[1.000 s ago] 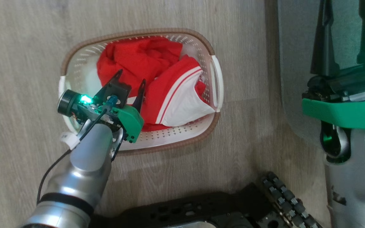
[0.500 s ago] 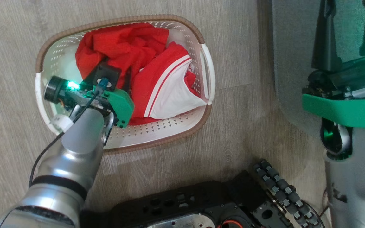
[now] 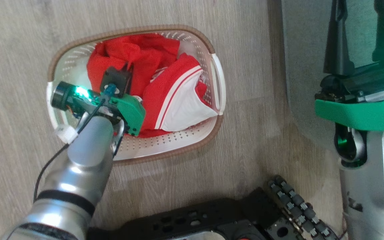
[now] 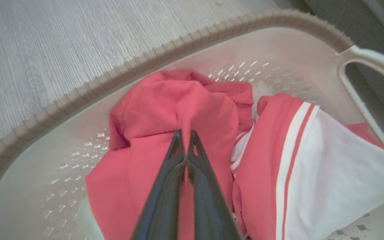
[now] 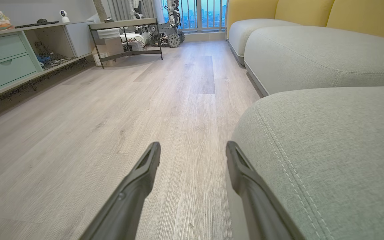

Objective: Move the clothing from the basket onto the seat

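In the perforated oval basket, left pincer tight on soft crumpled red clothing; right pincer spread

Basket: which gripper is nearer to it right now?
Left. The left gripper is inside the basket, shut on a fold of the red garment. The right gripper hangs open well off to the side, at the edge of the seat.

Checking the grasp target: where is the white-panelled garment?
In the head view, the white-panelled garment lies in the basket's right half by its right handle, beside the red garment the left claw pinches.
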